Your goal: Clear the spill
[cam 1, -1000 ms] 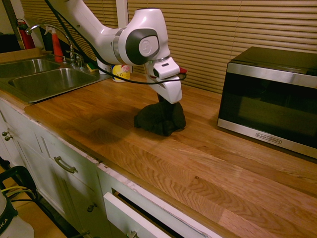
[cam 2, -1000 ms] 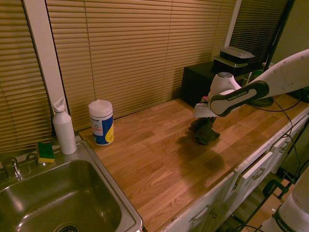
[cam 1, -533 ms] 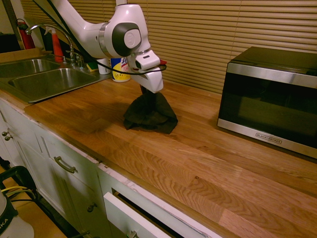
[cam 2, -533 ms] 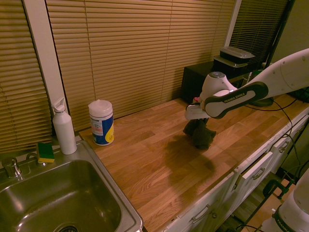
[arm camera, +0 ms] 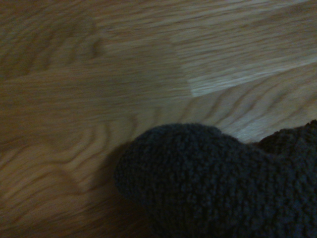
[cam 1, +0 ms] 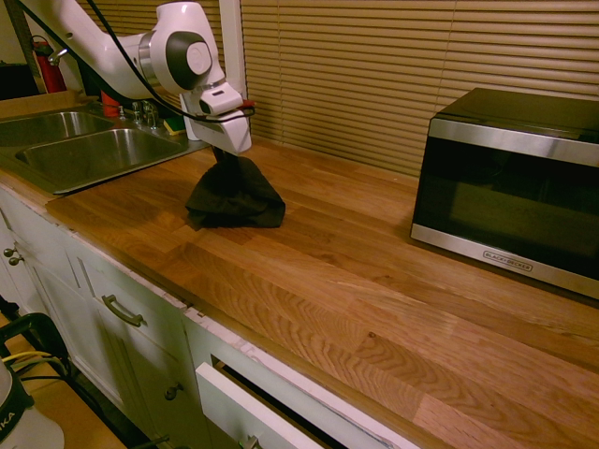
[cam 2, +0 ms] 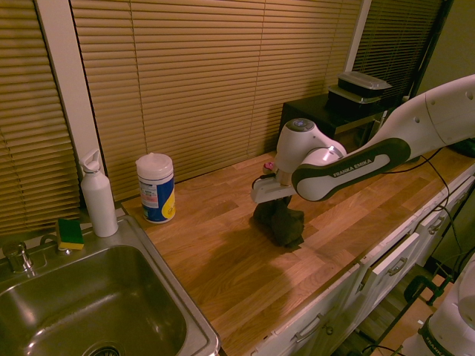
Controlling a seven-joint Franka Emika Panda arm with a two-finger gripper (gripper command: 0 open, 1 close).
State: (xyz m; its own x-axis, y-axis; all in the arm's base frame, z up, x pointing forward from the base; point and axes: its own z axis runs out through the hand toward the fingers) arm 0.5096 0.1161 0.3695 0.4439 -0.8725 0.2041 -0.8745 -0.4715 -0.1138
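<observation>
Spill: no dark drops or specks can be made out on the wooden countertop [cam 1: 374, 281] in any view; whether any lie under the cloth cannot be told, so its place relative to the gripper cannot be given.
Cloth: a dark, nubby cloth [cam 1: 234, 195] hangs bunched from the gripper, its lower folds spread out on the wood; the second exterior view shows it [cam 2: 280, 222] as a dark clump under the arm's end, and the wrist view shows its rounded fold [arm camera: 213, 183] lying against the wood grain.
Gripper: the gripper [cam 1: 227, 150] points steeply down, its fingers clamped on the top of the cloth.
Position on counter: the cloth sits on the part of the countertop near the sink [cam 1: 84, 154], well apart from the microwave [cam 1: 510, 182].
Nearby: a wipes canister [cam 2: 156, 187], a white bottle [cam 2: 98, 194] and a green-and-yellow sponge [cam 2: 70, 233] stand by the sink's rim, apart from the cloth.
</observation>
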